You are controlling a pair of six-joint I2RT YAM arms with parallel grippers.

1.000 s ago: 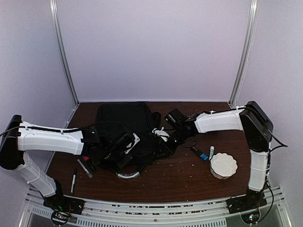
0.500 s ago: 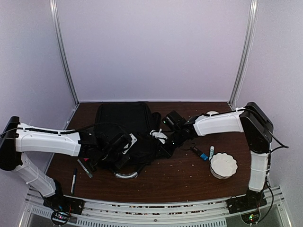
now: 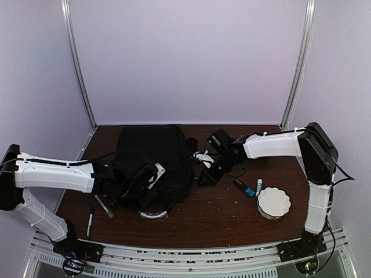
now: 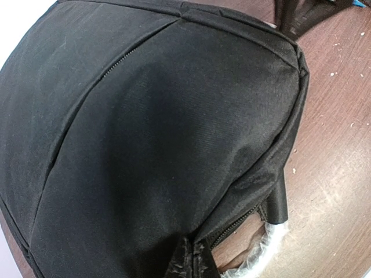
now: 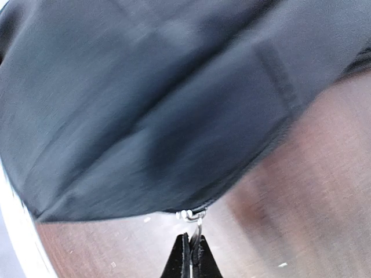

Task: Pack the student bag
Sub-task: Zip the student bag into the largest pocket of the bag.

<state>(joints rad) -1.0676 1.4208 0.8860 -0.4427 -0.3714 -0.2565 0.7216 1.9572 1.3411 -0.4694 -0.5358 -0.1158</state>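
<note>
Status: student bag (image 3: 153, 156) lies flat on the table (image 3: 203, 223), left of centre. Its grey-silver handle (image 3: 152, 215) is at the bag's near edge, toward the arm bases. Both arms are on the bag.

Left gripper (image 4: 191, 258): over the bag's near-left part. Fingers are pressed together on the bag's black edge where the zipper line runs out, just beside the handle. Left wrist view shows fabric bunched at the tips. Can't tell whether that's a zip tab or plain cloth, it's black on black.

Right gripper (image 5: 190, 252): off the bag's right side, low over the wood. Tips are closed tight, pinching a small silver zipper pull (image 5: 191, 219) that hangs from the bag's edge seam. Right wrist view is blurred, but the metal tab runs straight into the tips.

Loose items left of the bag:
- grey marker (image 3: 104, 205), just beside the bag's near-left corner
- second marker (image 3: 91, 220), further out from that corner

Loose items right of the bag, well apart from it:
- black marker with a blue end (image 3: 241, 186)
- blue-capped pen (image 3: 258, 186), just beyond that marker
- white scalloped bowl (image 3: 273, 202), farthest from the bag, on the near side of the pen
</note>
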